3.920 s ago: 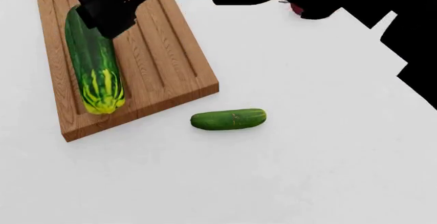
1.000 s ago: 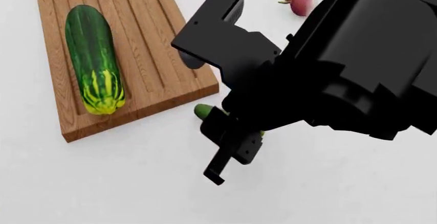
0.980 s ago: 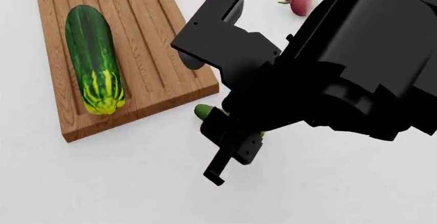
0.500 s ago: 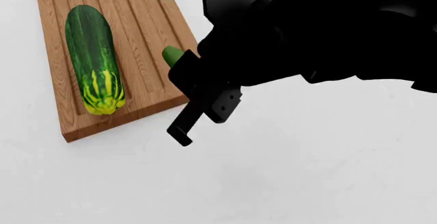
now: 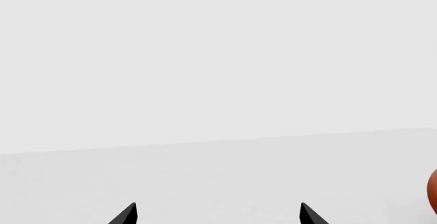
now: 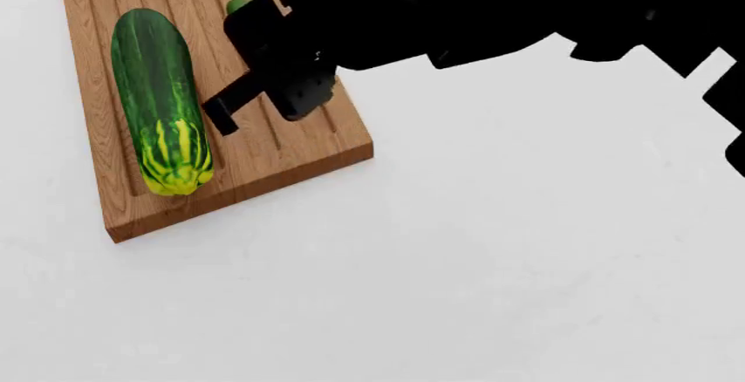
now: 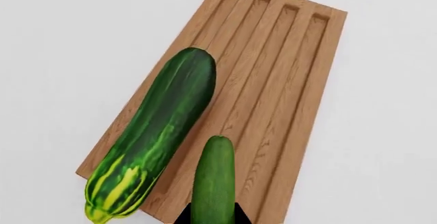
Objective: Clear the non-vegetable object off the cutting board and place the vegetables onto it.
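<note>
The cutting board (image 6: 291, 112) lies at the upper left with the large cucumber (image 6: 157, 103) lying lengthwise on it. My right gripper (image 6: 258, 51) reaches over the board, shut on the small cucumber (image 6: 236, 4), of which only the tip shows there. In the right wrist view the small cucumber (image 7: 213, 178) sits between the jaws of the right gripper (image 7: 212, 216), over the board (image 7: 280, 81), at an angle to the large cucumber (image 7: 160, 127). My left gripper (image 5: 217, 215) is open over bare white table, a red rounded object (image 5: 433, 189) at that frame's edge. The head view hides the non-vegetable object.
A white table (image 6: 466, 269) surrounds the board. My black right arm (image 6: 524, 16) covers the top of the head view and hides what lies behind it.
My right gripper has carried the small cucumber from the table by the board's near corner up and left over the board. The arm now covers the radish seen earlier.
</note>
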